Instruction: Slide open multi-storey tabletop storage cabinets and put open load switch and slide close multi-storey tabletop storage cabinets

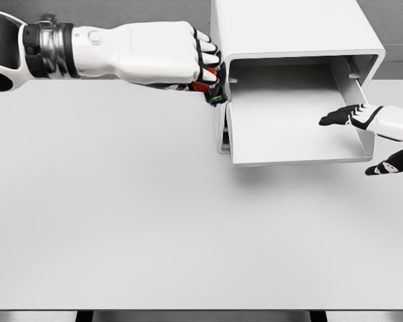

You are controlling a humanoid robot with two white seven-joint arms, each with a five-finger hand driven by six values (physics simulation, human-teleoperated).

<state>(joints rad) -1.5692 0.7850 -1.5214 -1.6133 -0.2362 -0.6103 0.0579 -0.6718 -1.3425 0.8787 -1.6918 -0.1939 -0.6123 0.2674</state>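
White cabinet: far right on the counter, upper drawer slid out toward the near side, apparently empty.
Left robot hand: curled around a small red-and-dark load switch, just left of the drawer.
Right robot hand: fingers spread, at the drawer's right wall.
Move ahead: carry the switch rightward over the drawer; the left is nearer.

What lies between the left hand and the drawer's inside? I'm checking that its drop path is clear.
In the head view, only the drawer's left wall separates it from the left hand, which grips the load switch.
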